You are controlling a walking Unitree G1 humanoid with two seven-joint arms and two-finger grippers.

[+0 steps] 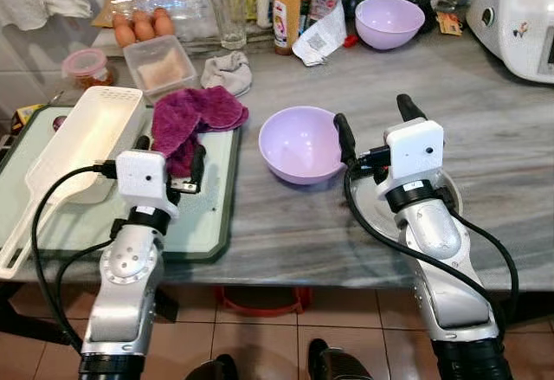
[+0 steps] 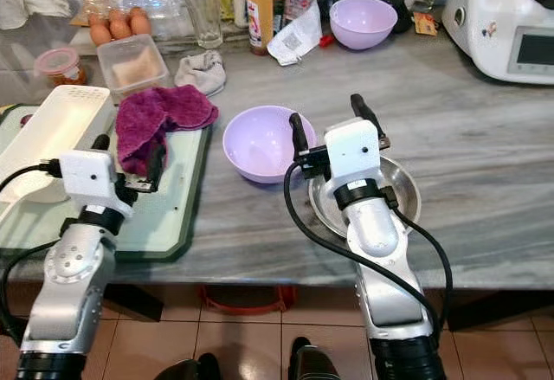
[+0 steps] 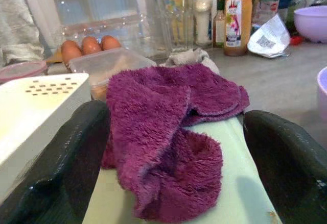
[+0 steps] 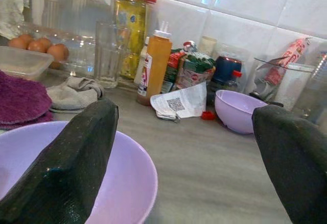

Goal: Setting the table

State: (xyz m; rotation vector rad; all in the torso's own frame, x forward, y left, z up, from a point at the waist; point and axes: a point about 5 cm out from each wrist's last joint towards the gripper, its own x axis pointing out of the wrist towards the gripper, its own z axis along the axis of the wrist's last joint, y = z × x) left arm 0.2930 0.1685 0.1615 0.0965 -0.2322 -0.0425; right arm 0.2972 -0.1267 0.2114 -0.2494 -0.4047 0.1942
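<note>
Grey marble counter seen from above, with 2 silver arms reaching over its near edge. The left gripper hangs over a pale green tray at the left, its 2 black fingers spread and holding nothing; the near end of a crumpled purple cloth lies between the fingers. A white scoop-shaped container rests on the tray's left part. The right gripper is likewise released, fingers wide apart; the left finger stands at the right rim of a lilac bowl near the counter's middle, whether touching cannot be told. Under this gripper's wrist, right of the bowl, lies a shallow metal plate. At the far edge stand a second lilac bowl, an orange sauce bottle, a drinking glass, about 6 brown eggs, a clear lidded tub, a grey rag and, far right, a white kitchen appliance.
</note>
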